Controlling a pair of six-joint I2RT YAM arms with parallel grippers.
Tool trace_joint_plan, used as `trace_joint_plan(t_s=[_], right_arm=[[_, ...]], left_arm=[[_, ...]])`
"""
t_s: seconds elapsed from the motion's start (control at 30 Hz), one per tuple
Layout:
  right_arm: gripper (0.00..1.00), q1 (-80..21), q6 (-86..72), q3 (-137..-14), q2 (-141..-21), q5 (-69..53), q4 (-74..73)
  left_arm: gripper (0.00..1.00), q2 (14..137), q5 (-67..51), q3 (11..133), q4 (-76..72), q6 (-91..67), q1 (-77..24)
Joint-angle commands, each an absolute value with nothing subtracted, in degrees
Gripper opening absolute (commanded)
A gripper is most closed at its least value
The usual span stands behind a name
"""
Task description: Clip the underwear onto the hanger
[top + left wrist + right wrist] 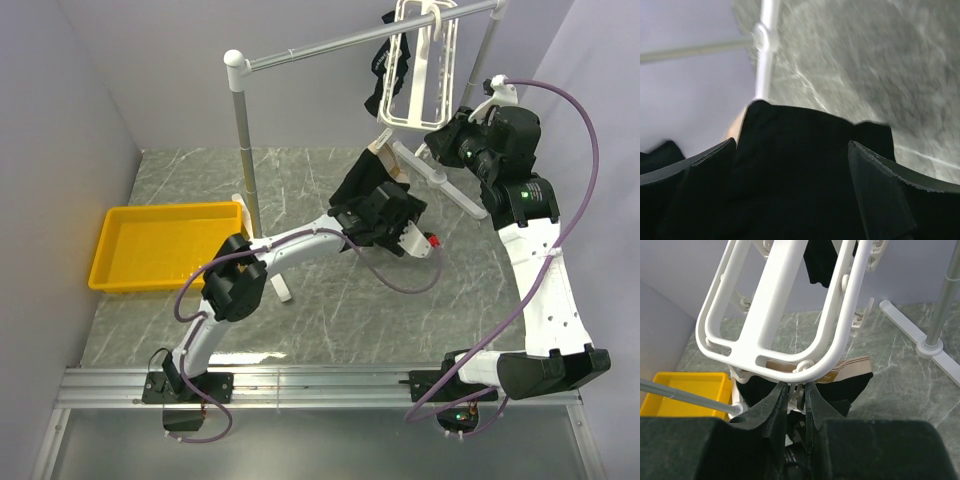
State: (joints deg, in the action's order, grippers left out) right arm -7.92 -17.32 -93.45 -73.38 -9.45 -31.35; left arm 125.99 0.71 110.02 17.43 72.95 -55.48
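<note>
The white hanger hangs from the rail at the back right; its frame fills the top of the right wrist view. My right gripper is at the frame's lower edge, shut on a small white clip. The underwear, black with a tan waistband, hangs just below that edge. I cannot tell whether the clip grips it. My left gripper sits under the underwear with its fingers wide open. Black cloth fills the gap between them.
A grey rail stand with a post and white feet carries the hanger. A narrow black garment is clipped on the hanger. A yellow tray lies at the left. Walls stand close on both sides.
</note>
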Motion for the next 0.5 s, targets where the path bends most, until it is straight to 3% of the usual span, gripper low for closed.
trace_joint_plan(t_s=[0.0,0.2,0.47], right_arm=[[0.0,-8.4,-17.8,-95.0,-73.1,-9.1,-29.4],[0.0,-8.3,-17.5,-94.7,-72.8,-9.1,-29.5],[0.0,-8.3,-17.4,-94.2,-72.9,-9.5,-29.6]], left_arm=[[0.99,123.7,-0.8,113.8,16.1,72.8,-57.0],[0.99,131.9,2.9,126.2,19.9,72.9,-56.1],[0.99,136.3,5.1,130.8,18.0,74.5,-54.9]])
